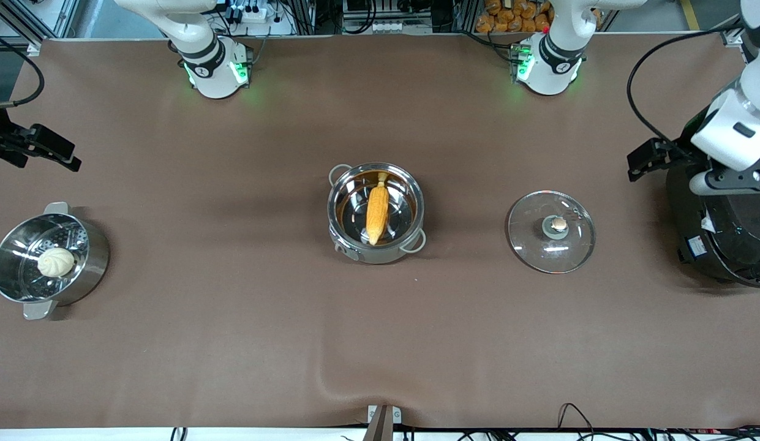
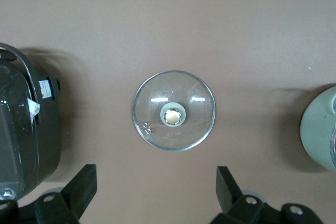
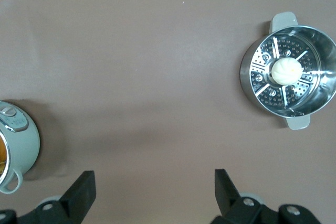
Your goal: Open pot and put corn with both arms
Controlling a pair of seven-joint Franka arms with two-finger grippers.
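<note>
The pale green pot [image 1: 380, 253] with loop handles stands open in the middle of the table. The yellow-orange corn [image 1: 377, 214] lies inside it. Its glass lid [image 1: 551, 231] lies flat on the table toward the left arm's end, knob up; it also shows in the left wrist view [image 2: 174, 110]. My left gripper [image 1: 648, 159] is open and empty, up in the air beside the black cooker; its fingers [image 2: 84, 182] frame bare table. My right gripper [image 1: 52, 149] is open and empty, up over the right arm's end of the table.
A steel pot with tab handles [image 1: 98, 251] holds a perforated insert and a white bun [image 1: 56, 262] at the right arm's end. The big black cooker [image 1: 722, 239] stands at the left arm's end. The brown cloth has a wrinkle at the near edge.
</note>
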